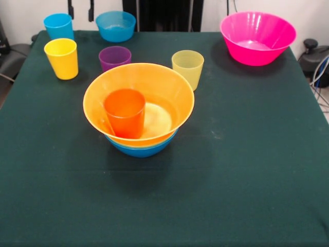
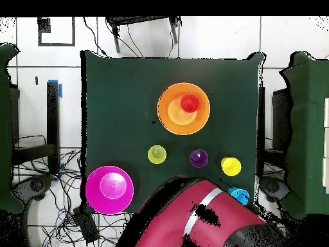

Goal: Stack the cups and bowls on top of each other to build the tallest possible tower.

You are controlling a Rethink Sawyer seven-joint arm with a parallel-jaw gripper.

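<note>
The tower stands in the table's middle: a large orange-yellow bowl (image 1: 154, 82) (image 2: 173, 116) nested in a blue bowl (image 1: 140, 150), with the orange cup (image 1: 125, 113) (image 2: 189, 103) upright inside. Loose cups stand behind it: blue (image 1: 58, 25) (image 2: 240, 195), yellow (image 1: 61, 58) (image 2: 231, 166), purple (image 1: 114, 56) (image 2: 198, 157) and pale yellow-green (image 1: 187, 67) (image 2: 157, 154). A second blue bowl (image 1: 115, 25) sits at the far edge, left of the middle, and a large pink bowl (image 1: 257, 37) (image 2: 109, 188) at the far right corner. My gripper (image 1: 81, 10) shows only two dark fingertips at the top edge, apart and empty, between the blue cup and the blue bowl.
The dark green table (image 1: 247, 164) (image 2: 115, 96) has open cloth in front of and right of the tower. In the overhead view the red arm (image 2: 193, 222) covers the table's near edge and part of the blue cup. Cables lie on the floor beside the table.
</note>
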